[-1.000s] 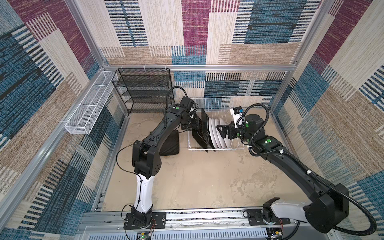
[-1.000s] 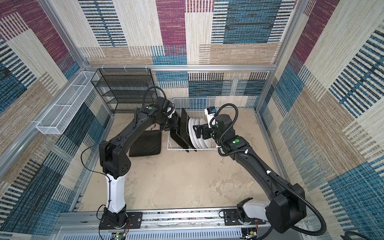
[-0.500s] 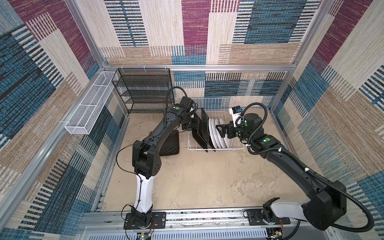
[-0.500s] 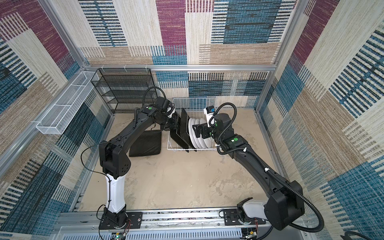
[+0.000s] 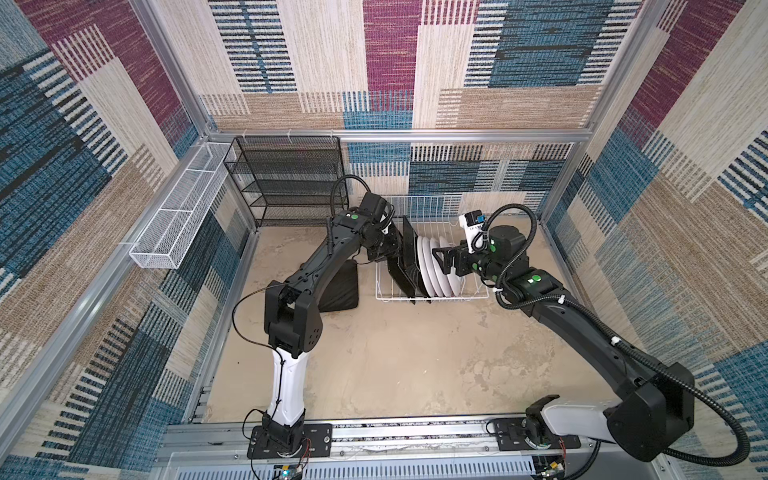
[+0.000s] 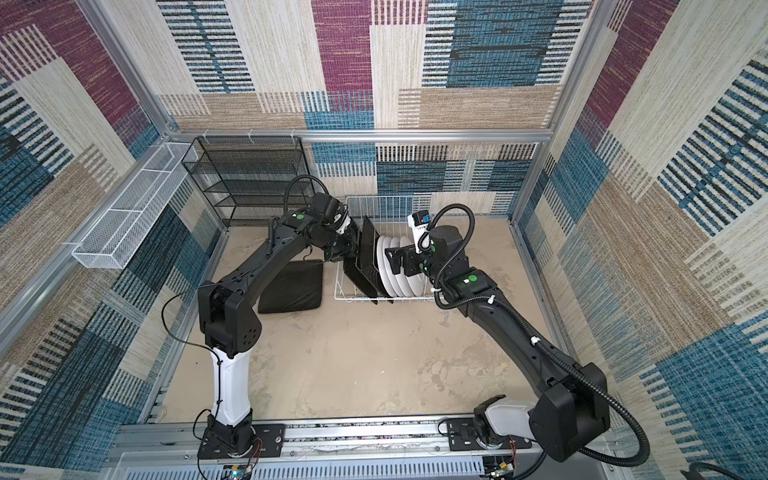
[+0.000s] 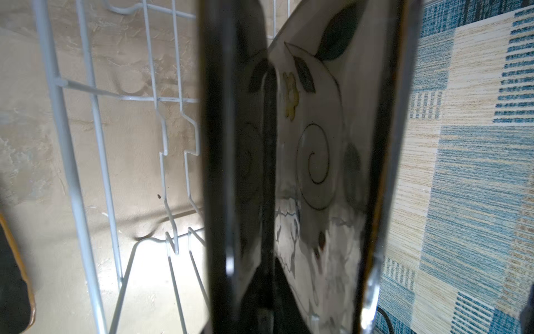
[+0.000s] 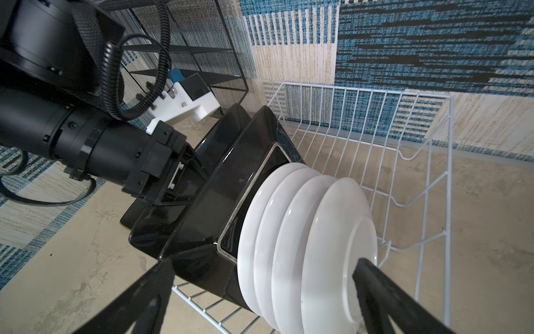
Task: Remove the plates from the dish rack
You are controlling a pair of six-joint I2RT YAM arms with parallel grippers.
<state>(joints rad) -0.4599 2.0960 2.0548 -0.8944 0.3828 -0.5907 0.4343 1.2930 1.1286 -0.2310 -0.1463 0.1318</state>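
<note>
**dan_onsite:** left gripper (image 5: pixel 394 252) is pinched tight on the top rim of the outermost square plate (image 5: pixel 398 277). That's the one at the left end of the row, leaning left w/ its bottom edge down in the rack.

**mo_k:** and the other arm?

**dan_onsite:** right gripper (image 5: pixel 441 261) has its jaws spread wide, nothing in them. It's up by the top of the round plates (image 8: pixel 289 231), at the right end of the row. One finger (image 8: pixel 381 297) sits in front of the last plate's back, can't tell if it touches tbh.

**mo_k:** where's the rest sitting?

**dan_onsite:** all but one in the dish rack (image 5: pixel 432 298). Four round plates on edge, white backs toward the right arm, packed close, and the black square ones to their left. From the left wrist cam the next square plate (image 7: pixel 318 144) shows its cream face w/ leaves and a swirl. Rack's on the bench (image 5: pixel 395 357), near the back wall. A black square plate lies face down just left of it, partly hidden by the left arm. Black mesh shelf (image 5: pixel 286 183) is in the back-left corner, white mesh basket (image 5: pixel 174 224) hangs along the left wall.
</note>
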